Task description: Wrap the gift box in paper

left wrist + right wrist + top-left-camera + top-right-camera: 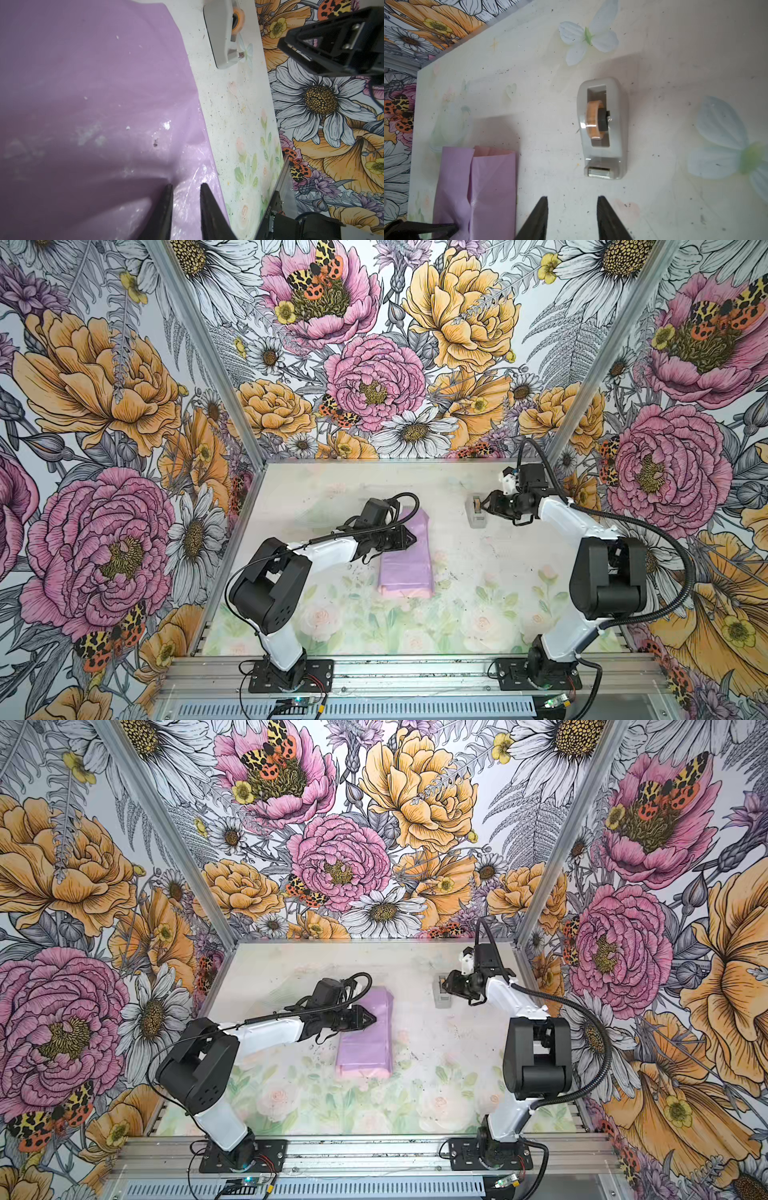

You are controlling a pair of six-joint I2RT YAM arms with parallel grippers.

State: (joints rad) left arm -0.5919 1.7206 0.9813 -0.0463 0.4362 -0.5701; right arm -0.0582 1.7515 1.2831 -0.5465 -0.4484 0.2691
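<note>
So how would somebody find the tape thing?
Look at the pale flowery table, right of centre, towards the back. There sits the tape dispenser, right of the lilac paper bundle, not touching. It's the only small grey plastic thing, with an orange roll inside.

Grey tape dispenser (pixel 602 128) upright on floral table (pixel 529 104), flowered walls (pixel 104 406)

Bare table (pixel 449 556) separates tape dispenser (pixel 478 512) from paper (pixel 405 568).
</note>
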